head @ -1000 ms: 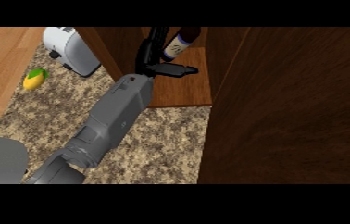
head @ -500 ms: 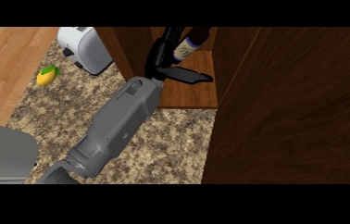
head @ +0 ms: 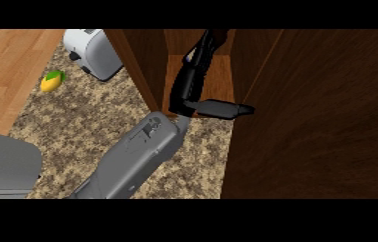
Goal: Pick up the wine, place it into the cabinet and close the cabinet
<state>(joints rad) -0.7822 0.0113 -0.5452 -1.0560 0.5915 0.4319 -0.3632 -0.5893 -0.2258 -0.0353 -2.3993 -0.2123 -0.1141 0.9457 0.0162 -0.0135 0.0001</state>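
**Wine at the cabinet shelf, left hand in front of it**

Brown wooden cabinet point(head: 144, 66) fills the far middle and right of the head view. Its dark door point(head: 310, 116) stands open on the right and takes up most of that side. Between the cabinet's left wall and the door, a lighter wooden shelf point(head: 220, 81) shows.

Left hand point(head: 188, 88) is on a grey forearm that comes in from the lower left and crosses the speckled granite tabletop point(head: 74, 121). The hand reaches over the near edge of the shelf into the cabinet. Its thumb point(head: 221, 108) sticks out to the right, level with the shelf's near edge. Whether the fingers are curled or straight cannot be told: they merge with a dark shape at the far end of the hand.

That dark shape is the wine point(head: 204, 45), tilted, inside the cabinet opening above the shelf and mostly hidden by the hand. Contact with the shelf cannot be told.

On the tabletop to the left of the cabinet:
- A white toaster point(head: 90, 51), at the far side, near the cabinet's left wall.
- A small yellow-and-green item point(head: 52, 81), further left, apart from the toaster.

A grey block point(head: 16, 166) sits at the near-left edge.
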